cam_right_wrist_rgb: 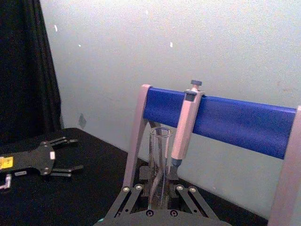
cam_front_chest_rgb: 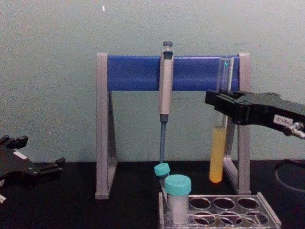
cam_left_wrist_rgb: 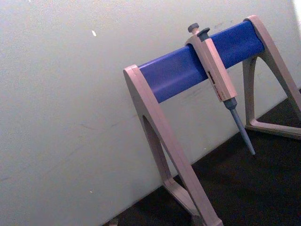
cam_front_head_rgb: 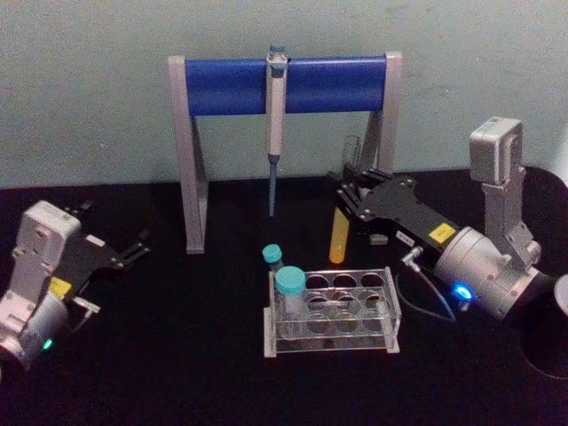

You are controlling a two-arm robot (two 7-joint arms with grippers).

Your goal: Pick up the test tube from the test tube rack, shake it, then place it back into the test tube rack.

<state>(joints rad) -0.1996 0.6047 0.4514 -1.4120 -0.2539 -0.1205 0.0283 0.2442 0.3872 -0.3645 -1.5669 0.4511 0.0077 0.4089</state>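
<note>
The test tube (cam_front_head_rgb: 340,232) is a tall clear glass tube with yellow-orange liquid in its lower part. It hangs upright in the air behind and above the test tube rack (cam_front_head_rgb: 388,286), clear of its holes. My right gripper (cam_front_head_rgb: 348,193) is shut on the test tube near its upper half. From the chest, the test tube (cam_front_chest_rgb: 218,155) sticks out above and below the right gripper (cam_front_chest_rgb: 220,104). The right wrist view shows the tube's open top (cam_right_wrist_rgb: 160,160) between the fingers. My left gripper (cam_front_head_rgb: 133,250) is parked open at the far left over the table.
Two teal-capped white vials (cam_front_head_rgb: 289,293) stand in the rack's left end. Behind it stands a tall grey stand with a blue crossbar (cam_front_head_rgb: 231,85), a grey-blue pipette (cam_front_head_rgb: 275,124) hanging from it. The black table (cam_front_head_rgb: 177,355) has free room at front left.
</note>
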